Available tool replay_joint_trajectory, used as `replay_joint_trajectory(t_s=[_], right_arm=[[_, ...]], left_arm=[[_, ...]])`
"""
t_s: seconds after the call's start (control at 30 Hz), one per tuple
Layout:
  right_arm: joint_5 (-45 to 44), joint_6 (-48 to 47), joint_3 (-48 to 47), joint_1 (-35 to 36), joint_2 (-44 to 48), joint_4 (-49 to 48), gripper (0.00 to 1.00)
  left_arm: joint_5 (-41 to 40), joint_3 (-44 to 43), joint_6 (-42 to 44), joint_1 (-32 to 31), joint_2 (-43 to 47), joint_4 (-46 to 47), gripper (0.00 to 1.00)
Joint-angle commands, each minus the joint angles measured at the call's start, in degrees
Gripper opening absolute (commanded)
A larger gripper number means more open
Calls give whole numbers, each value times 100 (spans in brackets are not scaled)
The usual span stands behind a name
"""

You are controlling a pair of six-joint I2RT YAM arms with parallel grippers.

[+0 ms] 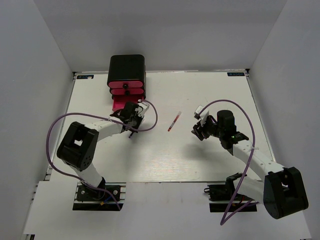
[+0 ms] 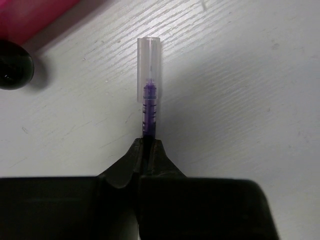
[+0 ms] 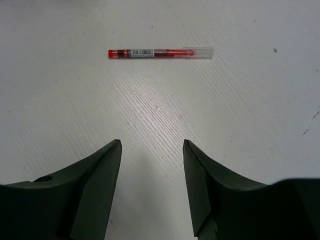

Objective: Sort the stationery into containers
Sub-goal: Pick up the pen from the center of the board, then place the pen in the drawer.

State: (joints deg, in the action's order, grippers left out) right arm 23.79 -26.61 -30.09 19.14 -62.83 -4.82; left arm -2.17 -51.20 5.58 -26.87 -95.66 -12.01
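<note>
A thin dark purple pen [image 2: 149, 112] with a clear cap lies on the white table, and my left gripper [image 2: 148, 142] is shut on its near end. That gripper [image 1: 131, 125] sits just in front of the containers, a black cabinet [image 1: 127, 67] with pink-red drawers [image 1: 127, 90]. The lowest drawer [image 1: 118, 103] stands pulled out. A black knob [image 2: 15, 65] shows at the upper left of the left wrist view. A red-white pen [image 3: 160, 52] [image 1: 174, 121] lies flat mid-table. My right gripper [image 3: 152, 145] [image 1: 199, 129] is open and empty, short of that pen.
The white table [image 1: 165, 155] is walled by grey panels on three sides. Purple cables [image 1: 150, 112] loop from both arms over the table. The pink drawer front [image 2: 30, 15] fills the upper left corner of the left wrist view.
</note>
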Motion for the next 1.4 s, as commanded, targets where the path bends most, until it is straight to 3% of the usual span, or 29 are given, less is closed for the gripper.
replay_joint_trajectory(t_s=[0.0,0.23,0.5,0.57,0.67,0.73,0.87,1.17,1.37], right_arm=[[73,-37,-32,-33,157,-89,58],[91,-55,-24,-32,157,-81,58],[117,-55,-24,-24,210,-63,58],[126,-63,-24,-15,236,-63,58],[126,-64,-15,-24,245,-54,58],[152,-63,-32,-7,253,-54,58],[152,-55,-24,-24,262,-45,58],[187,-98,-24,-24,262,-54,58],[187,-107,-32,-15,210,-45,58]], left_arm=[[470,57,-30,32,635,181,0],[842,172,-890,138,1725,875,0],[-739,-504,-2096,322,1419,1244,0],[-672,-505,-1634,323,1365,1612,0],[-355,-215,-21,323,1313,2799,0],[-449,-267,921,323,1050,2949,0],[-450,-575,1873,385,593,2801,0],[-459,-706,2649,542,-172,3108,0],[-354,-1155,2834,596,-699,2845,0]])
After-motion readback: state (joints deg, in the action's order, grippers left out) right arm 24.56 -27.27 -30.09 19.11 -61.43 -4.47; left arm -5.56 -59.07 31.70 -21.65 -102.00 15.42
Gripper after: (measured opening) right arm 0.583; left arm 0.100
